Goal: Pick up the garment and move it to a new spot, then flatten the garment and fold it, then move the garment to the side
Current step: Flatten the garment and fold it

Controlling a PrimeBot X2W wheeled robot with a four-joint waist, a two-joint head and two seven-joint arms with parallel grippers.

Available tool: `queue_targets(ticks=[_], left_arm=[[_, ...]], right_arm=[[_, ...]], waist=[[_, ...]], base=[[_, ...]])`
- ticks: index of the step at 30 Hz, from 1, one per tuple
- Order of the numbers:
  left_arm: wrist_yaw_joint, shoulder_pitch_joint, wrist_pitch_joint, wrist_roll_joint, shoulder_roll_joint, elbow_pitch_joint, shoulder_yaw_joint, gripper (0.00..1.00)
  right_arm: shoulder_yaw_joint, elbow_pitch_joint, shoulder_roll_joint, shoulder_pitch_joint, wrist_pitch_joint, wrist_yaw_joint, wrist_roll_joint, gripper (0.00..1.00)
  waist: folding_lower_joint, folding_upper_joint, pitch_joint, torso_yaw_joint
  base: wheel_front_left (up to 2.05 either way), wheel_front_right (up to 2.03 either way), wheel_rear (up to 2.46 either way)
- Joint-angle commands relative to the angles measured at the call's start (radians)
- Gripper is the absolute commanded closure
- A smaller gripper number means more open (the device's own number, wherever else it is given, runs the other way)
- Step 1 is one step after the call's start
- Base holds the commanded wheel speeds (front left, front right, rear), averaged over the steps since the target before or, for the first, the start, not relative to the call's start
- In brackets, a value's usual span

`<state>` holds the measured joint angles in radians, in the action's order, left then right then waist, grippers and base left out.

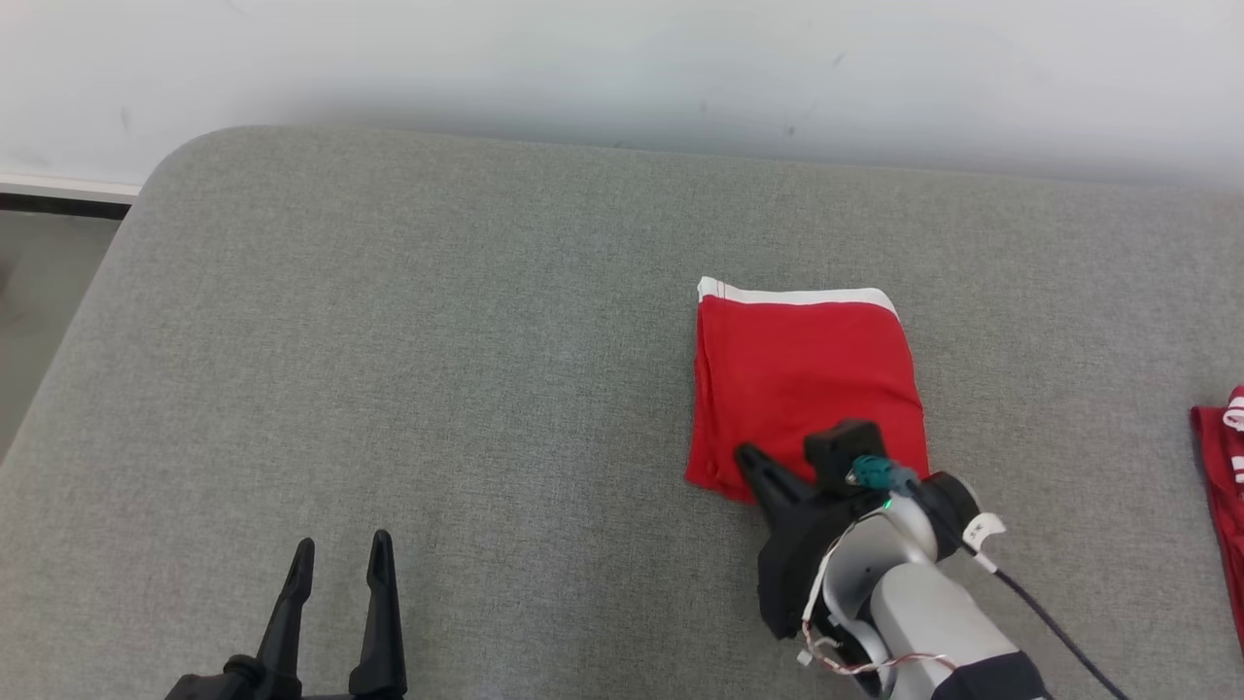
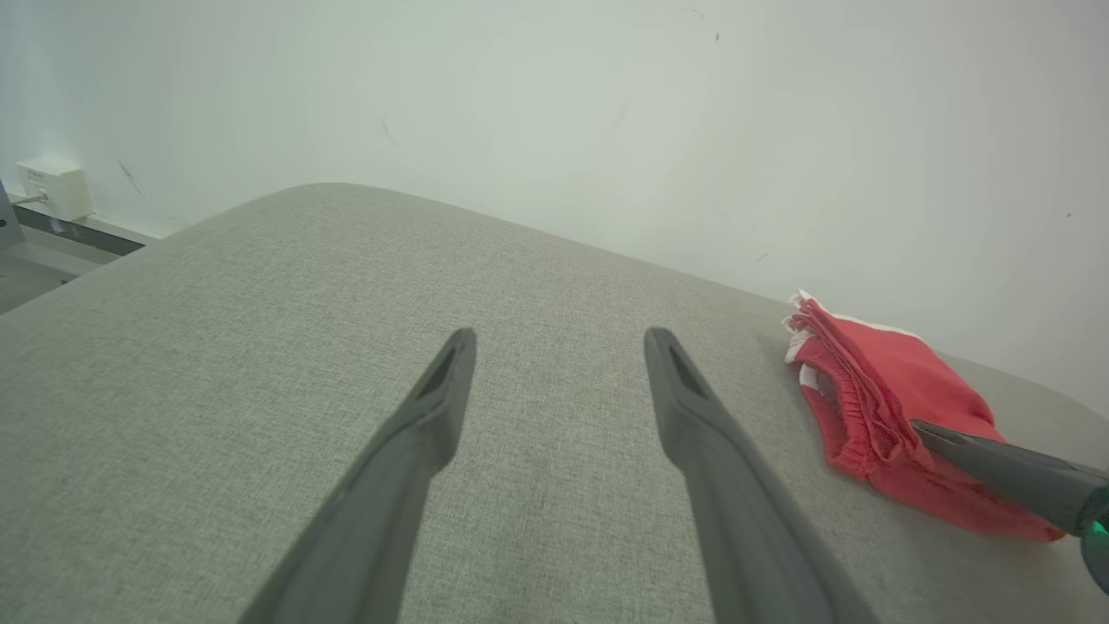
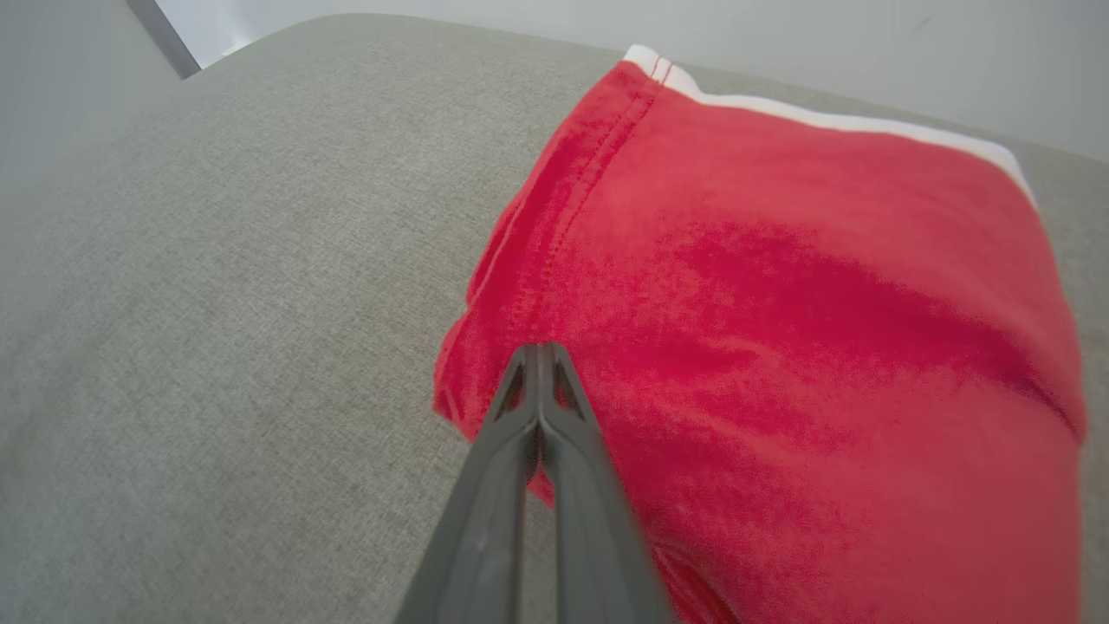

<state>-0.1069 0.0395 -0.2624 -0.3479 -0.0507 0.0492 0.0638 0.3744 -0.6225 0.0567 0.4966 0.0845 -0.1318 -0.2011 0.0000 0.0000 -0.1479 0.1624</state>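
Two end effectors sat nearest in the head view. At 7 o'clock the left end effector was released, its two long fingers spread well apart and pointing toward 12 o'clock, with the grey fabric-covered counter showing between them. At 5 o'clock the right end effector reached in on its pale forearm, clenched. Its fingers were pressed together into a single point, and that point lay on the 7 o'clock corner of the red shorts, just beside a stitched seam. Whether a pinch of cloth was caught between the tips could not be told. The shorts lay flat on the counter at about 3 o'clock, folded into a neat, nearly square packet, with a white band along their 12 o'clock edge. The left wrist view showed their gathered waistband layers stacked at the side facing the left arm. Well apart from them, at 4 o'clock, lay a second red garment with white stripes, cut off by the frame's edge. Beyond the counter's rounded 12 o'clock edge rose a pale wall.
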Motion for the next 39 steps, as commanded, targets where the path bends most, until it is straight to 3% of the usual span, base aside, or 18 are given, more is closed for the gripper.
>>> queue_targets(ticks=[1,11,14,18,19,20,21,30,39], left_arm=[[-0.005,-0.008,-0.003,0.000,0.000,0.002,-0.001,0.00],[-0.001,0.017,-0.003,0.014,0.000,0.003,-0.016,0.00],[0.002,0.025,-0.003,0.021,0.000,0.000,-0.023,0.00],[0.009,0.045,-0.003,0.029,0.000,0.002,-0.040,0.00],[0.012,0.051,-0.003,0.031,0.000,0.000,-0.046,0.00],[0.015,0.055,-0.003,0.034,0.001,-0.002,-0.049,0.00],[0.016,0.060,-0.003,0.036,0.000,-0.007,-0.055,0.00],[0.023,0.111,-0.003,0.061,0.001,-0.011,-0.110,0.00],[0.006,0.126,-0.003,0.075,0.001,0.020,-0.138,0.00]], right_arm=[[0.015,-0.008,-0.002,-0.010,-0.011,0.003,-0.012,1.00],[0.220,0.027,-0.006,-0.031,-0.032,0.003,-0.234,1.00],[0.215,0.072,-0.006,-0.045,-0.075,0.003,-0.282,1.00],[0.132,0.127,-0.006,-0.094,-0.159,0.003,-0.288,1.00],[0.104,0.142,-0.006,-0.111,-0.180,0.003,-0.278,0.68],[0.072,0.154,-0.006,-0.131,-0.198,0.003,-0.260,0.27],[0.043,0.170,-0.006,-0.154,-0.211,0.003,-0.243,0.00],[-0.277,0.419,-0.007,-0.387,-0.250,0.003,-0.110,0.00],[-0.374,0.510,-0.007,-0.490,-0.239,0.003,-0.032,0.00]], waist=[[0.0000,0.0000,0.001,0.001],[0.0000,0.0000,0.034,-0.021],[0.0000,0.0000,0.053,-0.039],[0.0000,0.0000,0.087,-0.069],[0.0000,0.0000,0.097,-0.077],[0.0000,0.0000,0.106,-0.086],[0.0000,0.0000,0.116,-0.097],[0.0000,0.0000,0.174,-0.178],[0.0000,0.0000,0.194,-0.215]], base=[[0.00,0.00,0.00],[0.00,0.00,0.00],[0.00,0.00,0.00],[0.00,0.00,0.00],[0.00,0.00,0.00],[0.00,0.00,0.00],[0.00,0.00,0.00],[0.00,0.00,0.00],[0.00,0.00,0.00]])
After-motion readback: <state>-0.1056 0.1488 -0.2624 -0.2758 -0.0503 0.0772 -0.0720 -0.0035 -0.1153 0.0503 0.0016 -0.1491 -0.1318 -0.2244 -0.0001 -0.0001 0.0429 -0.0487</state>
